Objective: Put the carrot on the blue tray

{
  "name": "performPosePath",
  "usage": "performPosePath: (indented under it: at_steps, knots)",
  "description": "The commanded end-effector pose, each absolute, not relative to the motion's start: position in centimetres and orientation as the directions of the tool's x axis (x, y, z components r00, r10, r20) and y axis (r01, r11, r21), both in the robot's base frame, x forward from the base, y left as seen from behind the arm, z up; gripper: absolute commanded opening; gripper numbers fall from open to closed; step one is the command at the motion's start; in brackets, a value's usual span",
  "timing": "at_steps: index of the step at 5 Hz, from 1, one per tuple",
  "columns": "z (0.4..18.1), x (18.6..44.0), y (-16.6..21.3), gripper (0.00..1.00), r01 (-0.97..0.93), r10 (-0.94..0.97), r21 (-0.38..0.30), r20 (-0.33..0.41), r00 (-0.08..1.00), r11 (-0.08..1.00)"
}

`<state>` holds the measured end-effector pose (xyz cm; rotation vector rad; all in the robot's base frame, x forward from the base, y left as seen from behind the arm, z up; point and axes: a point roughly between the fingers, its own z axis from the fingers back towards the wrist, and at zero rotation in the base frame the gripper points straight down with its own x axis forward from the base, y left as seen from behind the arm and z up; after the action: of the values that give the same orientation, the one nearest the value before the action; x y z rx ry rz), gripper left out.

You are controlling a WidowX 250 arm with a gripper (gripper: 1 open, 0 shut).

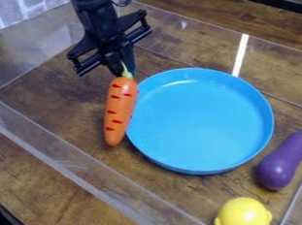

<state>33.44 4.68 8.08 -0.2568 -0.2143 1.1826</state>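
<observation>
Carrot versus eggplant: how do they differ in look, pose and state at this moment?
The carrot is orange with dark cross grooves; the eggplant is plain purple. The carrot hangs nearly upright from the shut gripper at the left rim of the blue tray; the eggplant lies slanted to the right of the tray, untouched. Both are small toy vegetables, and neither rests in the tray.

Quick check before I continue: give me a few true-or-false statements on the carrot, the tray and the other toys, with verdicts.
1. The jaws are shut on the green top of the carrot. True.
2. The carrot lies flat in the middle of the blue tray. False: it hangs nearly upright from the jaws, by the tray's left rim.
3. The eggplant is inside the tray. False: it lies on the table outside the tray, to its right.
4. The lemon sits outside the tray, at the picture's bottom edge. True.
</observation>
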Motion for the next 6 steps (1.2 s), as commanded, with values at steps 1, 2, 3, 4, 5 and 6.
performPosePath:
  at_steps: [1,2,3,4,5,6]
  knots:
    - [11.7,34.6,3.3,0.00,-0.841,0.923,-0.386,0.093,0.373,0.379]
    - [12.0,35.0,2.1,0.00,-0.818,0.902,-0.388,0.102,0.419,0.424]
    - [12.4,35.3,0.5,0.00,-0.786,0.873,-0.391,0.117,0.474,0.479]
    - [12.4,35.7,-1.1,0.00,-0.756,0.844,-0.392,0.126,0.522,0.525]
    - [12.6,36.3,-1.8,0.00,-0.766,0.856,-0.394,0.130,0.500,0.508]
    - [12.5,36.6,-2.2,0.00,-0.777,0.865,-0.390,0.133,0.483,0.494]
